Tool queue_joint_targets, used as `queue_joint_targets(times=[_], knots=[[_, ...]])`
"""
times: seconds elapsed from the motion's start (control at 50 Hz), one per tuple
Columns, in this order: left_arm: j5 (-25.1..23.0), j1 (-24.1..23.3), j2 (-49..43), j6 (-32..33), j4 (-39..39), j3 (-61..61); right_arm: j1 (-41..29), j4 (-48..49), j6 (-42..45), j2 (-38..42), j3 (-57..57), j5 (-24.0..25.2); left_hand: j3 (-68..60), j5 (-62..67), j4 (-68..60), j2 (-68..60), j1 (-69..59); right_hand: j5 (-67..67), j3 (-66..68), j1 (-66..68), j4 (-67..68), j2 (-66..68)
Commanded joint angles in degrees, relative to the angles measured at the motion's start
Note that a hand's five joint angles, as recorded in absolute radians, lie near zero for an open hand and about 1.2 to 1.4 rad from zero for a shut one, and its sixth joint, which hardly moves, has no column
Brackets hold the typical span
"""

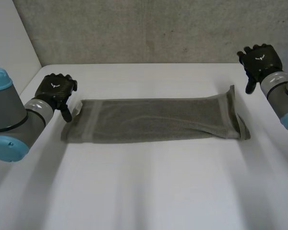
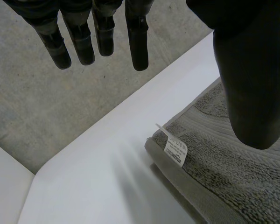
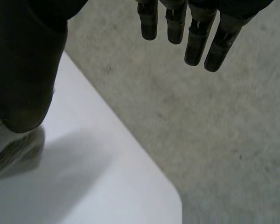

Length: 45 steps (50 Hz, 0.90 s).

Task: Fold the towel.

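The towel (image 1: 153,120) lies folded into a long grey strip across the middle of the white tabletop (image 1: 149,187), running left to right. Its right end is rumpled, with one corner standing up a little at the far side. A small white label (image 2: 175,152) sticks out of its far left corner.

My left hand (image 1: 55,91) hangs at the towel's left end, just above that far corner. In my left wrist view the fingers (image 2: 139,42) are straight and spread, pointing past the tabletop's far edge, and they hold nothing. My thumb (image 2: 252,84) points down over the towel beside the label; I cannot tell whether it touches the cloth.

My right hand (image 1: 260,60) is up near the far right corner of the tabletop, beyond the towel's right end and apart from it. Its fingers (image 3: 193,42) hang relaxed and empty, with the thumb (image 3: 23,70) over the towel's rumpled end.
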<state>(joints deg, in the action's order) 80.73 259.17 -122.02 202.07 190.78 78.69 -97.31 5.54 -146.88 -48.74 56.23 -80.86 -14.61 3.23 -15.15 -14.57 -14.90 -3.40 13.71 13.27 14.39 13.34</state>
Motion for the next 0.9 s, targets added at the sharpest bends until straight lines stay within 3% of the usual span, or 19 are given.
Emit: queue_joint_targets(times=[0.02, 0.1, 0.22, 0.42, 0.66, 0.7, 0.72, 0.76, 0.78, 0.8, 0.9], knots=[[0.0, 0.5, 2.0, -1.2, -0.1, 2.9, -0.3, -3.3, -0.3, -5.9, 12.0, -0.7, 2.9, -1.5, 3.4, 2.8, 3.2, 3.4, -3.7, -3.3, -4.4, -3.3], [-0.1, 0.6, 3.6, -2.3, 0.0, 5.1, -0.4, -3.3, 0.1, -8.3, 20.9, 3.9, 2.9, -1.5, 3.4, 2.8, 3.2, 3.4, -3.7, -3.3, -4.4, -3.3], [-0.2, 0.4, 4.8, -2.9, 0.1, 7.6, 0.5, -1.6, 0.4, -8.7, 27.3, 5.2, 2.9, -1.5, 3.4, 2.8, 3.2, 2.5, -2.8, -2.4, -3.5, -2.4], [-0.2, -0.3, 5.0, -2.9, 2.4, 9.6, 2.7, 3.9, 0.7, -4.9, 28.4, 5.4, 2.9, -1.5, 3.4, 2.8, 3.2, -13.1, 12.8, 13.3, 12.1, 13.2], [-0.2, -0.4, 5.0, -3.0, 2.8, 10.1, 3.4, 7.6, 3.0, 0.5, 25.0, 5.4, 2.9, -1.5, 3.4, 2.8, 3.2, -17.4, 17.1, 17.5, 16.4, 17.4], [-0.2, -0.4, 5.0, -3.0, 2.8, 10.2, 3.9, 7.6, 4.1, 1.2, 24.3, 5.4, 2.9, -1.5, 3.4, 2.8, 3.2, -33.8, 33.5, 33.9, 32.8, 33.8], [-0.2, -0.4, 5.0, -3.0, 2.8, 10.2, 3.9, 7.6, 4.1, 1.2, 24.3, 5.4, 2.9, -1.5, 3.4, 2.8, 3.2, -33.9, 33.5, 34.0, 32.9, 33.9], [-0.2, -0.4, 5.0, -3.0, 2.8, 10.2, 4.8, 7.6, 4.8, 1.2, 24.1, 5.4, 2.9, -1.5, 3.4, 2.8, 3.2, -55.4, 55.1, 55.6, 54.5, 55.5], [-0.1, -0.4, 5.0, -3.0, 2.8, 10.2, 4.8, 7.6, 4.8, 1.2, 24.1, 5.4, 2.9, -1.5, 3.4, 2.8, 3.2, -55.6, 55.2, 55.7, 54.6, 55.6], [-0.1, -0.3, 5.0, -3.1, 2.8, 10.2, 5.5, 7.6, 4.9, 0.9, 23.8, 5.4, 2.9, -1.5, 3.4, 2.8, 3.2, -66.5, 66.2, 66.6, 65.5, 66.6], [-0.2, -0.3, 5.0, -3.0, 2.8, 10.3, 9.2, 6.9, 5.5, -0.9, 23.4, 5.4, 3.1, -1.7, 3.6, 3.0, 3.3, -66.6, 66.3, 66.7, 65.6, 66.7]])
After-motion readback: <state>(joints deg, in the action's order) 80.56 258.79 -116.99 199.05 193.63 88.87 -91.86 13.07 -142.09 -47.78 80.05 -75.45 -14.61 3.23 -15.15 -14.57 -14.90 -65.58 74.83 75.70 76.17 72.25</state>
